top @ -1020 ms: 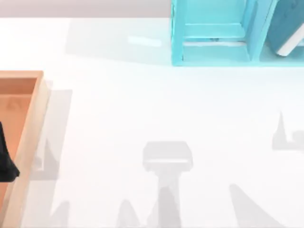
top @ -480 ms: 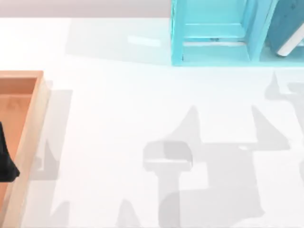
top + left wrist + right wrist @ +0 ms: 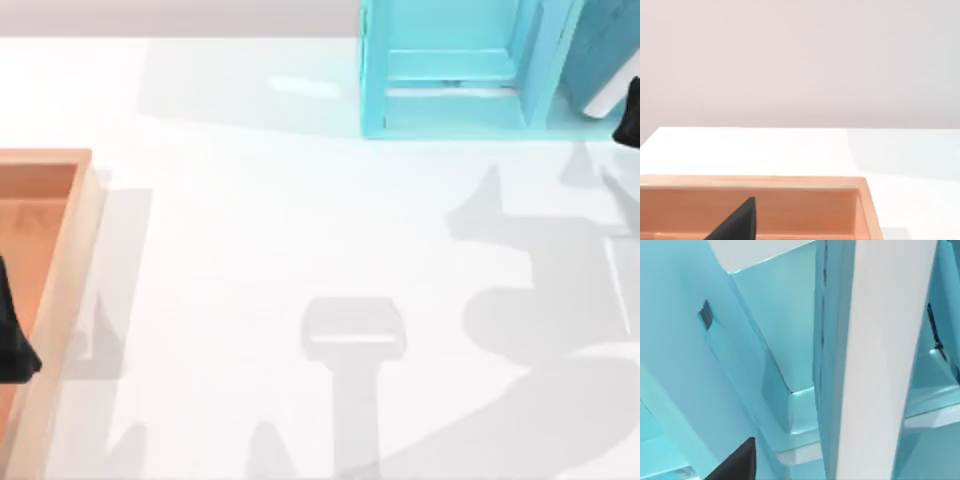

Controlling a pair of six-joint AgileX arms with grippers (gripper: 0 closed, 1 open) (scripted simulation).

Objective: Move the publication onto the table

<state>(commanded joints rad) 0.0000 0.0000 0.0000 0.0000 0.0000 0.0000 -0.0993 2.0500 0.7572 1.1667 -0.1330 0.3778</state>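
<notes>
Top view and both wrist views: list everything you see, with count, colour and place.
publication: one, teal-blue with white page edges, leaning in the shelf unit's right compartment, top right.
shelf unit: one, cyan, far edge of the table, right of centre.
tray: one, orange-brown wood, left edge.
table: one, glossy white, under everything.
left gripper: one, black, over the tray at the left edge, parked.
right gripper: one, black, at the right edge beside the publication.

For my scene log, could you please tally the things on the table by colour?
Teal-blue: 1, the book.
Cyan: 1, the shelf.
Orange-brown: 1, the tray.
Total: 3.
</notes>
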